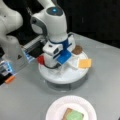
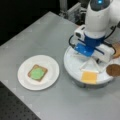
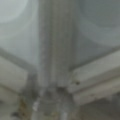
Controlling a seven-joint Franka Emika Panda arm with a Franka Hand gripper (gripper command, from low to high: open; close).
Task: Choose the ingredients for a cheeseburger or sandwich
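Gripper (image 1: 59, 65) down low over the white round divided tray (image 1: 75, 75), in the middle of it, body and blue-trimmed hand hiding the fingers in both front views. In a front view the same gripper (image 2: 90, 58) sits above the tray (image 2: 72, 65) near its raised dividers. Cannot tell how far open the fingers are, nor whether anything is held between them. Wrist view blurred and very close: only pale grey-white tray ribs (image 3: 53, 45) meeting at an angle, no ingredient recognisable.

On the tray, yellow-orange cheese square (image 1: 84, 63) lying flat at a front view's right edge of the tray, also seen at the near rim (image 2: 89, 77). Dark brown round patty (image 1: 77, 49) just behind the gripper body, and at the far right rim (image 2: 113, 70). Red tomato disc (image 1: 41, 60) partly hidden beside the gripper at a front view's left. A tan edge, probably a toast square (image 2: 117, 50), partly cut off at a front view's right.

White paper plate (image 2: 25, 82) on the grey desk (image 2: 45, 32), well apart from the tray. On the plate, a tan-brown toast square (image 2: 43, 68) with the green lettuce piece (image 2: 37, 73) lying on top; same stack in a front view's bottom (image 1: 74, 115), plate rim (image 1: 56, 106) around it.
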